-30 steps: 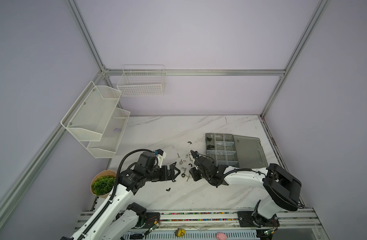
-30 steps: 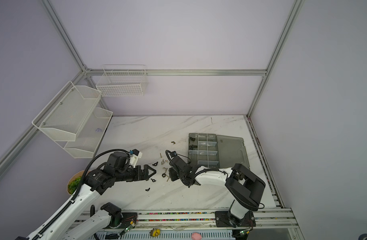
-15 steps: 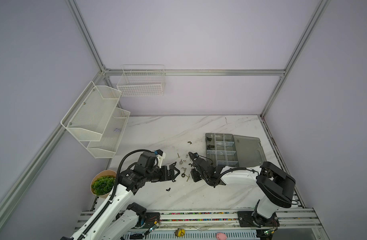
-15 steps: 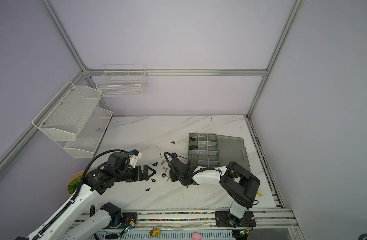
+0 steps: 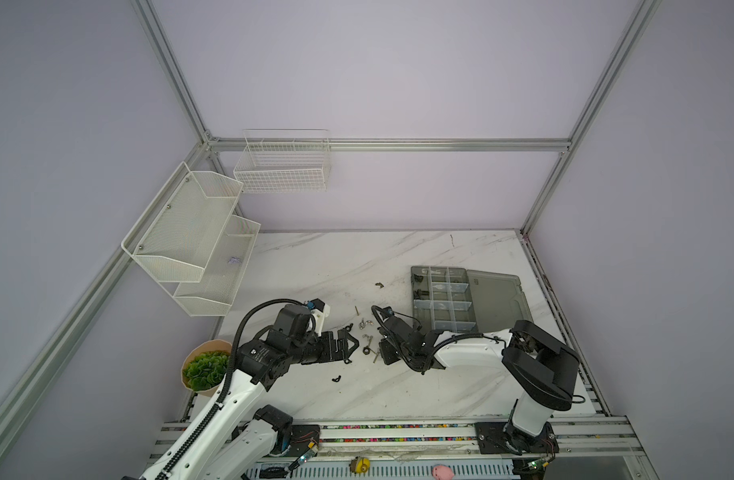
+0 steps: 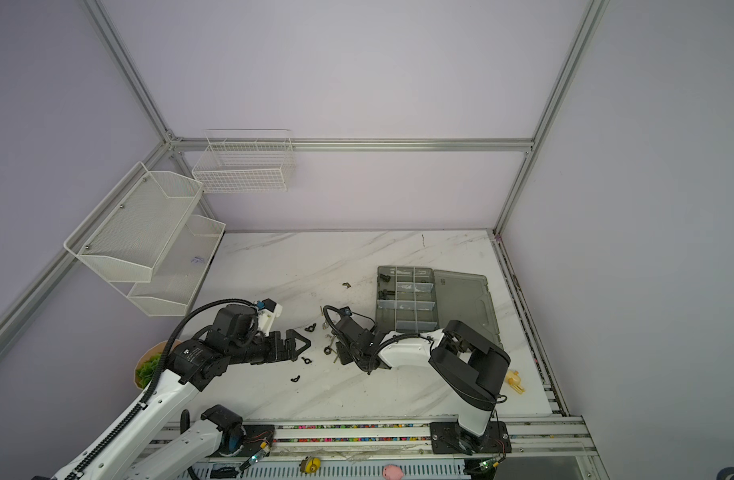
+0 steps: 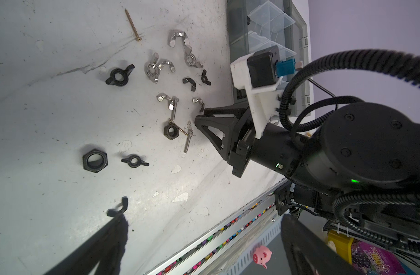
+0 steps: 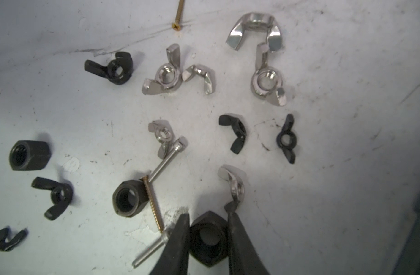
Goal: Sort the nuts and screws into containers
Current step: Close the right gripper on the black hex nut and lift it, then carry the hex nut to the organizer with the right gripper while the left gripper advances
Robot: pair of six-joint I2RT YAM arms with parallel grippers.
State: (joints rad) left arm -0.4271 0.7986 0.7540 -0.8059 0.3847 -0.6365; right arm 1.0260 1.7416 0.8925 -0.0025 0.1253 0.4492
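In the right wrist view my right gripper (image 8: 207, 221) is shut on a black hex nut (image 8: 208, 238) that lies on the table, one finger against each side. Around it lie silver wing nuts (image 8: 166, 76), black wing nuts (image 8: 237, 133), two more black hex nuts (image 8: 128, 197), a brass screw (image 8: 153, 204) and silver screws (image 8: 166, 159). My left gripper (image 5: 349, 345) hovers just left of the pile, open and empty, with a small black wing nut (image 7: 118, 208) by one fingertip. The containers (image 5: 461, 328) stand right of the pile, lid (image 5: 496, 299) open.
White mesh shelves (image 5: 190, 241) and a wire basket (image 5: 282, 166) hang on the back-left walls. A potted plant (image 5: 205, 370) stands at the front left edge. A yellow toy (image 6: 515, 380) lies at the front right, behind the right arm.
My right gripper has lowered slightly toward the table and its jaws have narrowed onto the black hex nut. The left arm has not moved.
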